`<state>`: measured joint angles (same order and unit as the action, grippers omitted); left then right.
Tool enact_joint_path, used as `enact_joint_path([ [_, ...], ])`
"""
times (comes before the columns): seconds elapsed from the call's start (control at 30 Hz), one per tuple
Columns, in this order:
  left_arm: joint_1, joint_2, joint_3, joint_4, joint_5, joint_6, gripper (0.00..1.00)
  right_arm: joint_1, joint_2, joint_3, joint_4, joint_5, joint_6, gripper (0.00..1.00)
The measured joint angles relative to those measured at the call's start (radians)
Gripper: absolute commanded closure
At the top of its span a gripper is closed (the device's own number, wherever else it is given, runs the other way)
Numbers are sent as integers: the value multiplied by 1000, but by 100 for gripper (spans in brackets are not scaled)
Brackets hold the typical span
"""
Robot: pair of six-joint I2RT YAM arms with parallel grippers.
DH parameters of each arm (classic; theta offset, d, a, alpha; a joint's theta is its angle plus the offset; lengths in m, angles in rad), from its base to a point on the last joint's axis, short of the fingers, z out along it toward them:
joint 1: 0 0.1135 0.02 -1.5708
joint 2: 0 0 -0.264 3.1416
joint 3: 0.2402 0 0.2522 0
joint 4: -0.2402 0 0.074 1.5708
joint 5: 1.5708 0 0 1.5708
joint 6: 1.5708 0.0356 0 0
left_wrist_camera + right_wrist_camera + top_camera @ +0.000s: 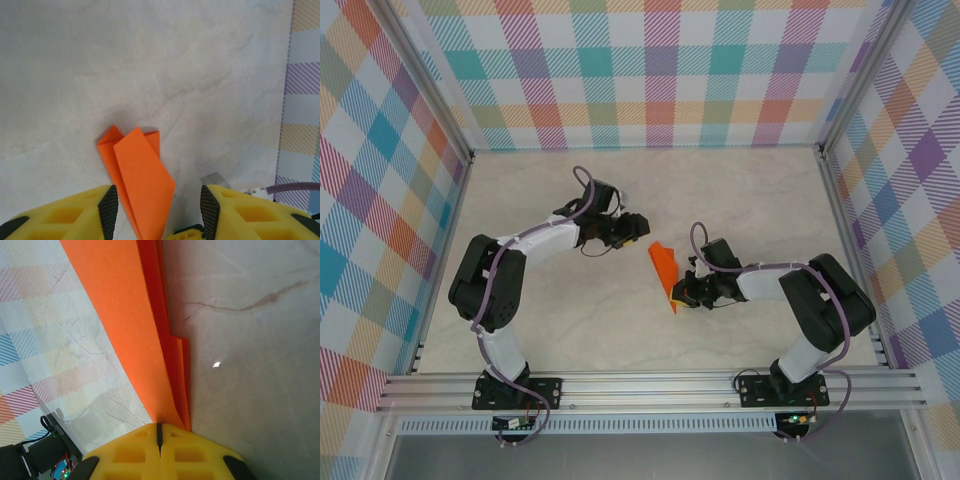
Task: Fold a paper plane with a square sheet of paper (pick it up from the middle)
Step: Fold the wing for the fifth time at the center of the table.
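Note:
The orange paper plane (pixel 663 270) is a narrow, pointed, layered fold near the middle of the table. My right gripper (pixel 684 293) is shut on its near tip. In the right wrist view the folded layers (pixel 135 315) run out from the closed fingers of that gripper (pixel 160 432). My left gripper (pixel 634 232) hovers just left of the paper's far end. It is open. In the left wrist view the wide end of the paper (pixel 142 175) lies on the table beyond the spread black pads (pixel 108 210) without touching them.
The marbled tabletop (pixel 740 200) is walled by checked panels at the back and sides (pixel 660 70). An aluminium rail (pixel 650 390) runs along the near edge, with both arm bases on it.

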<state>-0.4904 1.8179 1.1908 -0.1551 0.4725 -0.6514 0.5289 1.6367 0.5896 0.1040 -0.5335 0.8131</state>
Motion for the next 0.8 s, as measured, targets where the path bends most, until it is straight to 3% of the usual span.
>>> enact_joint_path([
  [0.4,-117,11,-60,111,-15,-101,51,-5,13,0,16,-28,-7,97],
  [0.8,-167,133,-60,215,-28,-161,51,-5,18,-6,37,-37,-6,97],
])
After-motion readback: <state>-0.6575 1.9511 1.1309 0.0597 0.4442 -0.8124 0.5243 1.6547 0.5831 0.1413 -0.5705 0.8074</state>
